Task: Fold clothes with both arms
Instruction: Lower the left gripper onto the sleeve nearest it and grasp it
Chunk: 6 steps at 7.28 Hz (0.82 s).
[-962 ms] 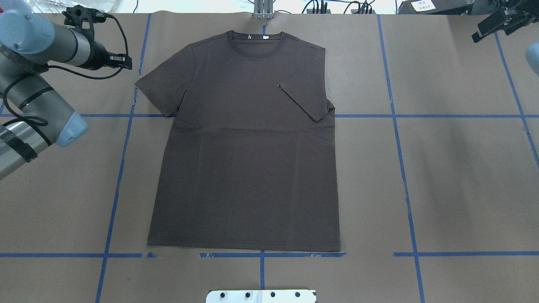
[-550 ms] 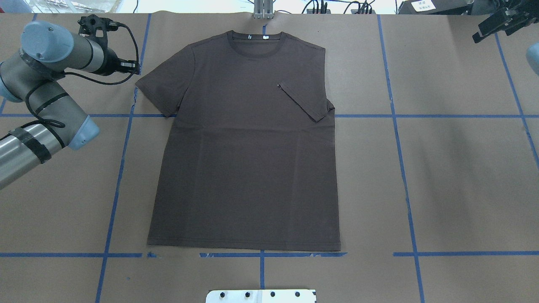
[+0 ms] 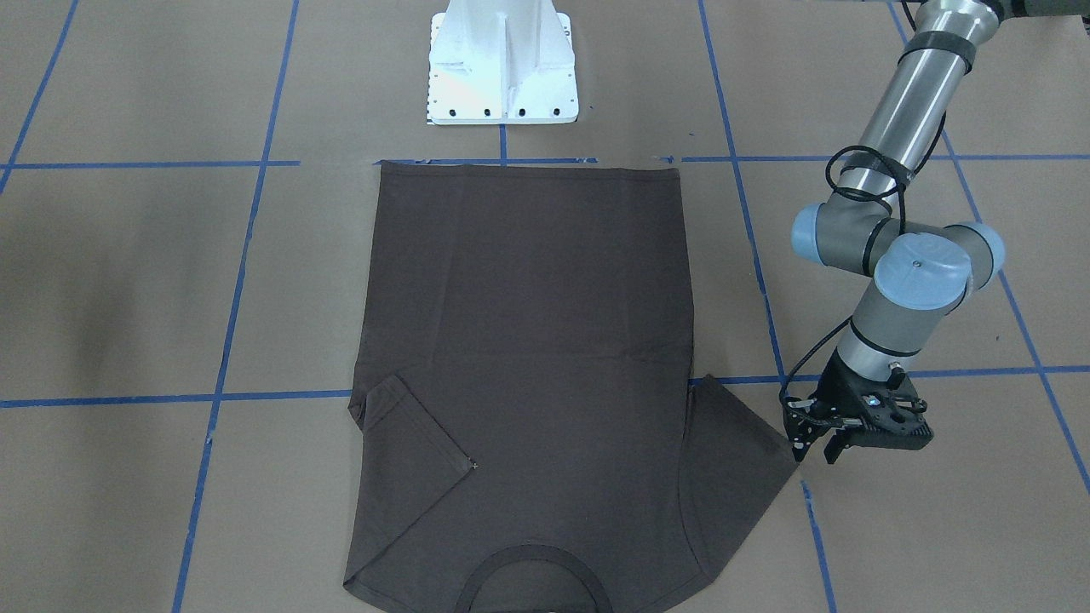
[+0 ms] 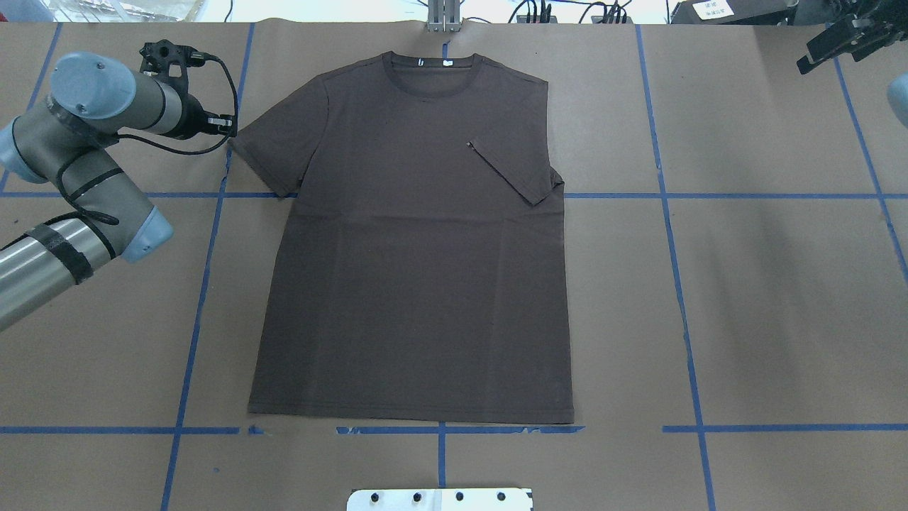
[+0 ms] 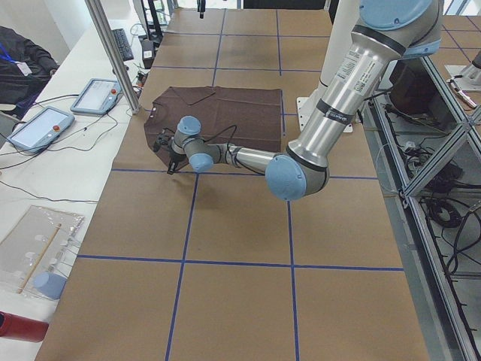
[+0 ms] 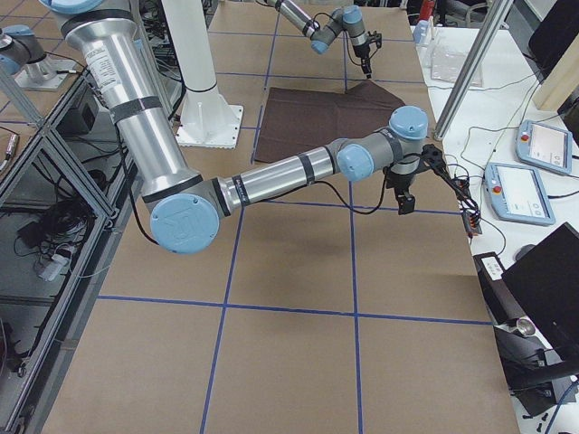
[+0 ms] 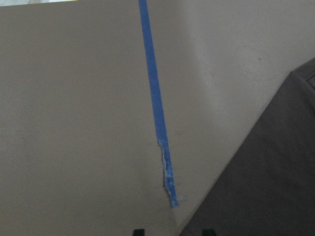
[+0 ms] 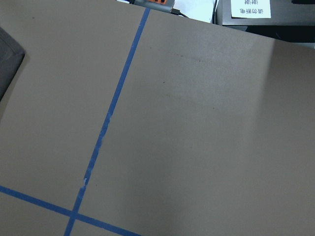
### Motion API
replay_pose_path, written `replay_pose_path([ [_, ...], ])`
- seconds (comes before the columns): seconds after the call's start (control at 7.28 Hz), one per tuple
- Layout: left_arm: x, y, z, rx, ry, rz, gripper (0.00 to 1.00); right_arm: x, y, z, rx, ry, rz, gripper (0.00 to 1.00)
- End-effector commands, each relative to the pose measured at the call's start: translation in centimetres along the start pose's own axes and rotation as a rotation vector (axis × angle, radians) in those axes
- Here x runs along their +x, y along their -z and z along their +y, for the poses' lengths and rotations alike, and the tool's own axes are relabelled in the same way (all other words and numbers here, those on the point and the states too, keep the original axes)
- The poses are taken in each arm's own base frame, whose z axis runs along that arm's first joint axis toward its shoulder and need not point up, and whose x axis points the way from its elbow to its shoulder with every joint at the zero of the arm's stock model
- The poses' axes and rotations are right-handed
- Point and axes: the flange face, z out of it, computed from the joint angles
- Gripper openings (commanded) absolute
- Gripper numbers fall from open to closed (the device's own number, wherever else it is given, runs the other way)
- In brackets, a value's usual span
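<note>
Overhead exterior first: brown paper covers the table (image 4: 766,298), crossed by a grid of blue tape (image 4: 682,284), with cables and gear along the far edge. The shirt (image 4: 411,284) lies flat at the centre. Its long axis runs away from the robot, collar (image 4: 429,71) at the far end, hem at the near end by the white pedestal (image 4: 440,499). It's dark brown-grey and smooth, with 2 white tags inside the neck. 1 sleeve is spread out on the robot's left; the other is folded in over the chest. The left gripper (image 4: 225,128) sits just beside the spread sleeve's corner. The right gripper (image 4: 844,39) is well apart at the far right corner; wide or narrow, I cannot tell.

Exterior front-facing: collar toward the camera, hem toward the pedestal. The left gripper's 2 fingers stand apart, just off the sleeve tip.

Exterior left: a white bench (image 5: 52,173) with 2 screens runs past the collar end.

Exterior right: the right gripper hangs over bare paper, near the shirt's folded side.

Left wrist-mounted: 2 fingertips (image 7: 139,231) at the bottom edge, a clear gap, the sleeve's edge showing between them.

Right wrist-mounted: paper, a tape cross, a shirt corner at upper left.
</note>
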Motion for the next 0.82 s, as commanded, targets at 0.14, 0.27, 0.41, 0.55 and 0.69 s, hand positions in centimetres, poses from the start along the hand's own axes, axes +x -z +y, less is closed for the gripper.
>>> replay_pose_path([
  [0.14, 0.58, -0.53, 0.71, -0.009, -0.006, 0.0, 0.46, 0.12, -0.07, 0.22, 0.0, 0.0, 0.0, 1.0],
  [0.27, 0.69, -0.48, 0.64, -0.007, -0.007, 0.003, 0.46, 0.0, 0.05, 0.2, 0.003, 0.003, -0.001, 1.0],
  [0.41, 0.84, -0.45, 0.52, -0.003, -0.009, 0.008, 0.45, -0.05, 0.09, 0.2, 0.003, 0.004, -0.001, 1.0],
  [0.55, 0.81, -0.66, 0.62, -0.006, -0.009, 0.007, 0.45, 0.02, 0.04, 0.27, 0.002, 0.002, -0.001, 1.0],
  [0.69, 1.15, -0.58, 0.36, -0.001, -0.009, 0.01, 0.44, -0.05, 0.09, 0.2, 0.003, 0.002, -0.001, 1.0],
])
